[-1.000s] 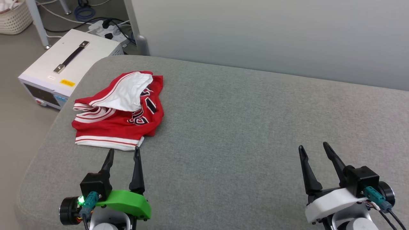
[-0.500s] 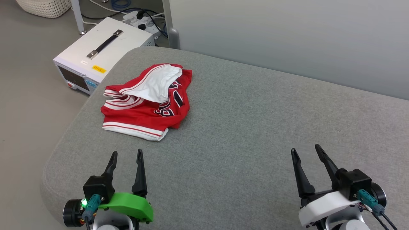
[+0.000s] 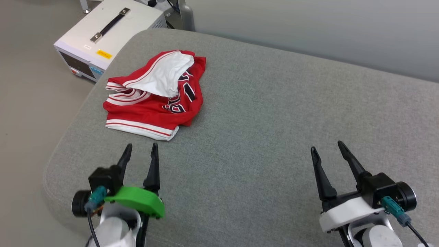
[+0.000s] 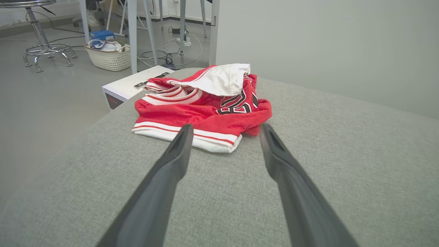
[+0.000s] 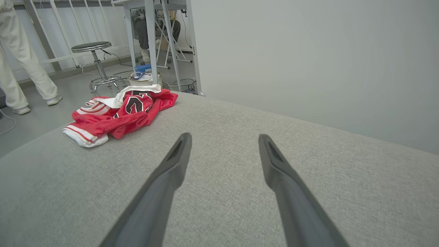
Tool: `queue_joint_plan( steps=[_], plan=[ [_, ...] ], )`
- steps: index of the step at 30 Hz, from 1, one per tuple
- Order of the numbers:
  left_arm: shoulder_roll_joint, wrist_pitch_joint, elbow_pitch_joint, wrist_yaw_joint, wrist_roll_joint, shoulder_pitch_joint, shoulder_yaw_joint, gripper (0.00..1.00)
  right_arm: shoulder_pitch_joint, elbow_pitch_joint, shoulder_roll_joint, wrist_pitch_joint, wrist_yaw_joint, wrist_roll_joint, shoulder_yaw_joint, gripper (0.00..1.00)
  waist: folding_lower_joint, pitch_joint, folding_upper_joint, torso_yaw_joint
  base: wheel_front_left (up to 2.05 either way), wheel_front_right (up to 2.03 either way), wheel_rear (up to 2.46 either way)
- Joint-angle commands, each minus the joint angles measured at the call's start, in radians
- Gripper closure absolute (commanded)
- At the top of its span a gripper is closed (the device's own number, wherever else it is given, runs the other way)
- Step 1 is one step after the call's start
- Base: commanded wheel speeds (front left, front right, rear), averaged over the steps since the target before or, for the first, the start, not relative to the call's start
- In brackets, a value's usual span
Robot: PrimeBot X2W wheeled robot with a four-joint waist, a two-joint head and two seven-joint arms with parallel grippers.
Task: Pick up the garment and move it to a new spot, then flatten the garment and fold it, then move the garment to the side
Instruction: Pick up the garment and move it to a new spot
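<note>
Crumpled red garment [image 3: 151, 106] w/ white sleeve and red-white striped trim lies at the far left of the grey fabric tabletop [image 3: 257, 120], near its rounded corner. It carries black, white-edged characters, but the folds stop you reading a whole word. In the right wrist view one looks like a 2.

Off that corner, on the floor, is a white box [image 3: 103, 37] w/ black handle. Its yellow label [image 3: 104, 54] is too small to read.

The left wrist view adds a woven basket [image 4: 109, 58] on the floor. The right wrist view adds a stool [image 5: 91, 46] and a person's pale trouser leg [image 5: 34, 68].

Your left pincer [image 3: 141, 145] is spread open and empty, pointing at the garment's striped hem, close but not touching. Your right pincer [image 3: 326, 145], also open and empty, is over bare fabric, well apart from the garment.
</note>
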Motion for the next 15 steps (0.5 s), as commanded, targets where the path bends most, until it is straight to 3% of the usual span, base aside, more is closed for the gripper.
queue_joint_plan(
  steps=[1,4,8,15],
  plan=[
    [0.022,-0.012,0.03,-0.012,-0.016,-0.068,-0.003,0.0,-0.026,-0.012,-0.002,-0.011,-0.001,-0.015,0.003,0.0,0.0,0.084,0.0,-0.025,0.0,0.0,0.0],
    [0.067,0.031,0.101,-0.029,-0.035,-0.187,-0.029,0.0,-0.048,-0.03,-0.002,-0.011,-0.001,-0.039,-0.005,0.0,0.0,0.139,0.0,-0.05,0.0,0.0,0.0],
    [0.147,0.175,0.185,-0.037,-0.095,-0.366,-0.066,0.0,-0.084,-0.055,-0.002,-0.011,-0.001,-0.055,-0.014,0.0,0.0,0.209,0.0,-0.092,0.0,0.0,0.0],
    [0.311,0.478,0.256,-0.038,-0.319,-0.606,-0.192,0.0,-0.135,-0.085,-0.002,-0.011,-0.001,-0.059,0.003,0.0,0.0,0.309,0.0,-0.162,0.0,0.0,0.0]
  ],
)
